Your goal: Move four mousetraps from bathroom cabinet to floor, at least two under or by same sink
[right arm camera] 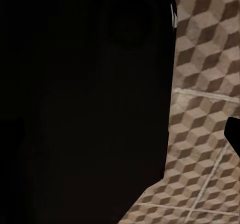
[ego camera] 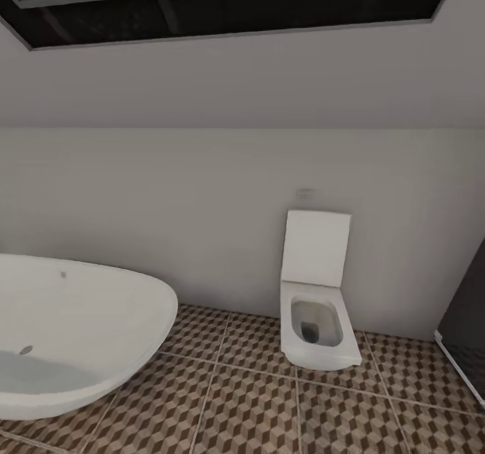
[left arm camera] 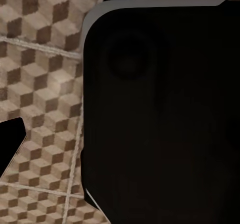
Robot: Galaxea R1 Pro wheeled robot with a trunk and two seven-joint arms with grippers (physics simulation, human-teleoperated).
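Observation:
The bathroom floor (ego camera: 269,400), tiled in a brown, beige and white cube pattern, spreads across the lower part of the head view. It also lies beneath both wrist cameras as patterned floor (left arm camera: 40,84) and patterned floor (right arm camera: 205,109). The mousetraps, the wooden cabinet and the white vanity sink are out of view. My left gripper's one visible fingertip (left arm camera: 11,140) sits far out at the picture's edge over the tiles, holding nothing. On the right gripper, a black fingertip (right arm camera: 234,134) likewise stands at the edge, empty. The robot's dark body (left arm camera: 160,114) blocks much of each wrist view.
A white oval bathtub (ego camera: 74,333) stands at the left on the tiles. A white square toilet (ego camera: 316,319) with its lid up is mounted on the pale far wall. A dark panel (ego camera: 465,319) edges in at the right, and a dark skylight (ego camera: 229,3) is overhead.

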